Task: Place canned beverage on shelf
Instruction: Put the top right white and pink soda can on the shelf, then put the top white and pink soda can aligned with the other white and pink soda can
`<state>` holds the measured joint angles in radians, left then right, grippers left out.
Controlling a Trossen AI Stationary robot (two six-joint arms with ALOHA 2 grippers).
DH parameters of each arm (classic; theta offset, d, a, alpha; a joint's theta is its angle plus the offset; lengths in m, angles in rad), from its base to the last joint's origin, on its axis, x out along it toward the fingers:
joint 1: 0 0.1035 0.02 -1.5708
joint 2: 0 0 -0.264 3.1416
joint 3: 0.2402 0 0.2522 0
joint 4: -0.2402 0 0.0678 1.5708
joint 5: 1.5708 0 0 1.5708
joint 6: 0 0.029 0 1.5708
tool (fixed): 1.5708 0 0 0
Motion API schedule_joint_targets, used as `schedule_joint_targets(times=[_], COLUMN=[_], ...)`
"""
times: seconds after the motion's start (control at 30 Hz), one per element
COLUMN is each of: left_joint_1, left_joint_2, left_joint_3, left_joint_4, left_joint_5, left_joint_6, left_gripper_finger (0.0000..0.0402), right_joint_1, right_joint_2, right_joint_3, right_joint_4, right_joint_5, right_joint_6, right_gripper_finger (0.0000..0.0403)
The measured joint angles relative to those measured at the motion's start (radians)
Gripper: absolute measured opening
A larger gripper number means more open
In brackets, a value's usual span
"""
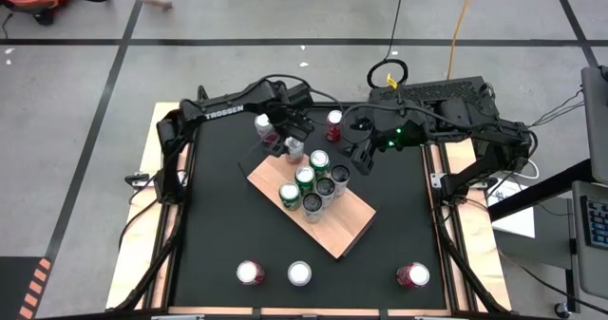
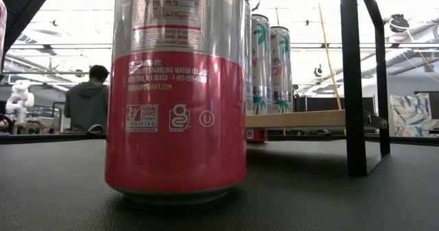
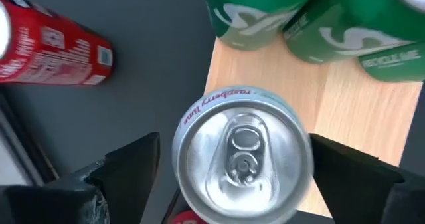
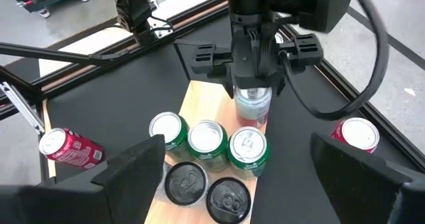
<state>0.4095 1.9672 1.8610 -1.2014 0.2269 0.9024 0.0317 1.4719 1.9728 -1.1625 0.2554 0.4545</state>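
**Seven cans on the shelf, left claw spread around the newest**

Seven cans stand on the shelf (image 1: 332, 227) in the high view, clustered at its far end. The left gripper (image 1: 294, 147) hangs over the far corner, above a pale can (image 1: 295, 150). The right gripper (image 1: 362, 155) waits just right of the cluster. A loose can (image 1: 263, 124) lies on the table far left of the shelf, a red can (image 1: 334, 120) stands beyond it, and three cans stand along the near edge.

Low view: a red can (image 2: 177, 87) fills the front; behind it the shelf (image 2: 302, 118) carries green-printed cans (image 2: 269, 63). A person (image 2: 88, 101) sits far off.

Left wrist view: the pale can (image 3: 242, 157) stands upright on the shelf corner (image 3: 345, 111), fingers (image 3: 129, 164) wide on either side, clear of it.

Right wrist view: the left gripper (image 4: 252, 84) straddles the pale can (image 4: 253, 106); the right gripper's own fingers (image 4: 133, 171) stand wide, holding nothing.
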Motion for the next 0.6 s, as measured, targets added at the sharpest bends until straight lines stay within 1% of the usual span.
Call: schedule_joint_targets(times=[0.13, 0.3, 0.47, 0.6], left_joint_1=[0.0, -0.003, -0.031, -0.05], left_joint_2=[-0.033, -0.089, -0.188, -0.29], left_joint_3=[0.01, 0.01, 0.01, 0.01], left_joint_4=[-0.012, -0.029, -0.015, 0.041], left_joint_5=[-0.001, -0.014, -0.139, -0.186], left_joint_6=[-0.008, -0.104, -0.25, -0.457], left_gripper_finger=[0.0361, 0.0361, 0.0361, 0.0361], right_joint_1=[0.0, 0.0, 0.0, 0.0], right_joint_2=[0.0, 0.0, 0.0, 0.0], right_joint_3=[0.0, 0.0, 0.0, 0.0], right_joint_4=[0.008, 0.008, 0.016, 0.038], right_joint_5=[-0.002, -0.001, 0.002, 0.003], right_joint_6=[-0.003, -0.004, -0.003, -0.003], right_gripper_finger=[0.0352, 0.0352, 0.0352, 0.0352])
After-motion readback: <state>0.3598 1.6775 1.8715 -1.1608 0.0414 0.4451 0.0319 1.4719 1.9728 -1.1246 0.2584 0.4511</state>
